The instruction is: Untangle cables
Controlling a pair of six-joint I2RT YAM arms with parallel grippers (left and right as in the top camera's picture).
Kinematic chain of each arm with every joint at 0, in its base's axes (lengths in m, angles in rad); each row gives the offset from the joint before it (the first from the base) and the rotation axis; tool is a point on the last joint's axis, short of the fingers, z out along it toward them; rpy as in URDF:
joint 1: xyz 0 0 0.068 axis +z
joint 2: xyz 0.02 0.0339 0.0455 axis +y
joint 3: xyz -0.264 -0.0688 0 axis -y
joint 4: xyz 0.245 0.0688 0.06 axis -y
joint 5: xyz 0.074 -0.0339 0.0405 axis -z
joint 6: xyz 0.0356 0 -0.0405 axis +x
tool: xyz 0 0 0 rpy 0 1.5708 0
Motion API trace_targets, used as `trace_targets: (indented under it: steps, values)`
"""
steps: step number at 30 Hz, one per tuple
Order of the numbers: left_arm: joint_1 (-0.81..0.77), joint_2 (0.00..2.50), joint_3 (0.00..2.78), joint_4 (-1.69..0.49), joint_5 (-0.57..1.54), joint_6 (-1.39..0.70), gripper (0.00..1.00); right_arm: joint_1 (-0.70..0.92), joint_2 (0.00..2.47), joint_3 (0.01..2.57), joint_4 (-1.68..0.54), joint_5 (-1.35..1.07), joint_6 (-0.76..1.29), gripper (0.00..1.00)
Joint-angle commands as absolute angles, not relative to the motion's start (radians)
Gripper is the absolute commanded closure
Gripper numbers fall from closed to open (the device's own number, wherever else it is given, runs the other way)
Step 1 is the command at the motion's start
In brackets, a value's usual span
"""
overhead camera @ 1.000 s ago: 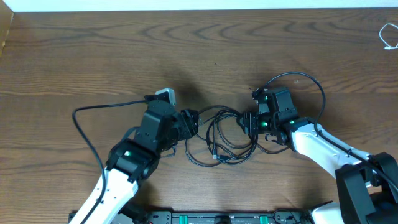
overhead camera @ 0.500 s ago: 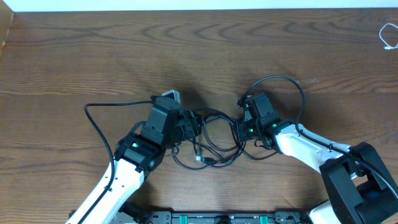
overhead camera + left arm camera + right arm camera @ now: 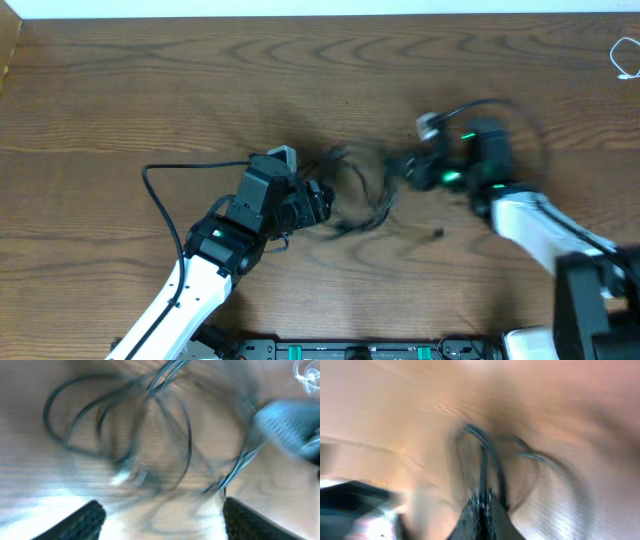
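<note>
Well above the wooden surface (image 3: pixel 120 90), the left pincer (image 3: pixel 320 203) hovers with its fingers wide apart and nothing between them, the black cables (image 3: pixel 360 195) just ahead. The cables, blurred, form a loose tangle between the two arms at mid-surface. The right pincer (image 3: pixel 482 510) is closed, its tips pinching strands of that tangle. The white cord (image 3: pixel 625 58) lies well apart at the far right edge.
</note>
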State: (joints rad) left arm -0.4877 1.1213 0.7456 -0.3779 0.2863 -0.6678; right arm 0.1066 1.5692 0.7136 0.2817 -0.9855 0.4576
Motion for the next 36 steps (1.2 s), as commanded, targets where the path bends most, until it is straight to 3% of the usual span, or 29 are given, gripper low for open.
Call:
trace_targets:
  steps: [1,6,10,19,25,36]
  values:
    - [-0.485,1.122,0.753,-0.371,0.389,-0.595,0.14,0.013,1.473,0.723,0.350,-1.367,0.590,0.99]
    - [-0.492,1.122,0.753,-0.200,0.713,-0.487,0.11,0.027,1.432,0.723,0.348,-1.324,0.631,0.99]
    - [-0.529,1.122,0.753,-0.133,0.728,-0.430,0.11,0.044,1.432,0.723,0.349,-1.281,0.759,0.99]
    - [-0.781,1.122,0.750,-0.192,0.155,-0.408,0.11,0.041,1.432,0.723,0.349,-1.268,1.055,0.99]
    - [-0.912,1.125,0.750,-0.192,-0.284,-0.508,0.11,0.043,1.432,0.723,0.348,-1.336,1.115,0.99]
    - [-0.913,1.315,0.750,0.057,-0.303,-0.537,0.20,0.047,1.432,0.723,0.348,-1.377,1.159,0.99]
